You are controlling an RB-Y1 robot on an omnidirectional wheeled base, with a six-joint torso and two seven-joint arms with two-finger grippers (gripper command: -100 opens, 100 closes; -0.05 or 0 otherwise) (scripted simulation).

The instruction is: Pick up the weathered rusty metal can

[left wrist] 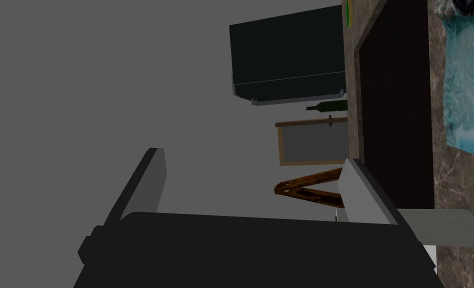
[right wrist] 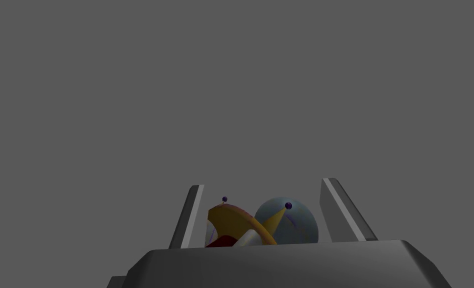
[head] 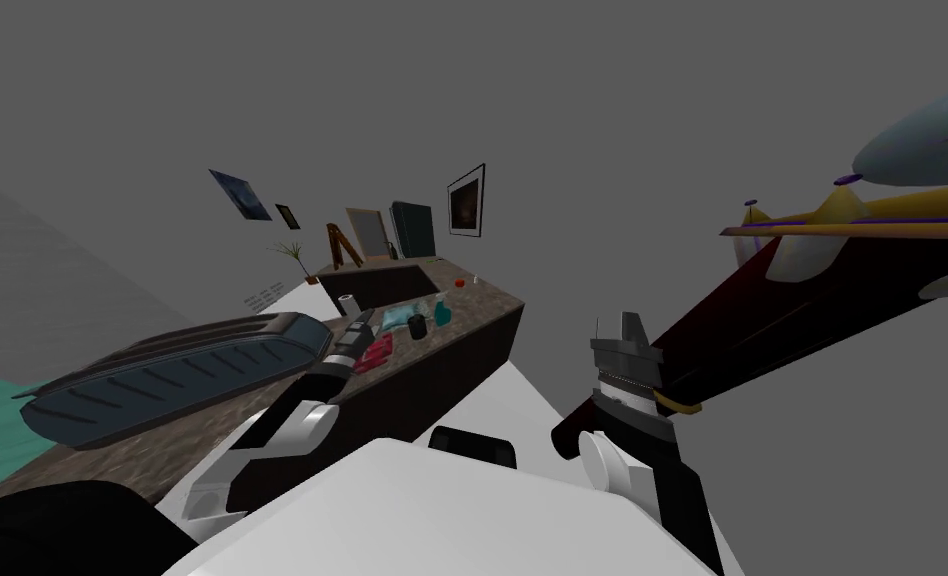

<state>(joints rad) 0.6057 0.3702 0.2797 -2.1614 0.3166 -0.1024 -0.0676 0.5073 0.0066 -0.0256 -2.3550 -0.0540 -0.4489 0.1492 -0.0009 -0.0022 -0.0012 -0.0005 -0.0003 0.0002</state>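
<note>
Small dark can [head: 418, 326], upright near the mottled brown countertop's [head: 474, 304] right edge, stands just right of the released left gripper [head: 362, 322].

The desk [head: 482, 300] holds one dark can [head: 418, 326], one teal bottle [head: 443, 313] and one long dark case [head: 172, 375] (the biggest by far). I count three hung pictures [head: 240, 193] [head: 287, 215] [head: 466, 200] and one potted plant [head: 292, 252].

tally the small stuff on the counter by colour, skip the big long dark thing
teal: 2 (cloth, bottle)
red: 2 (flat thing, small round thing)
dark: 1 (can)
light grey or white: 2 (cylinder, tiny thing)
total: 7
</note>
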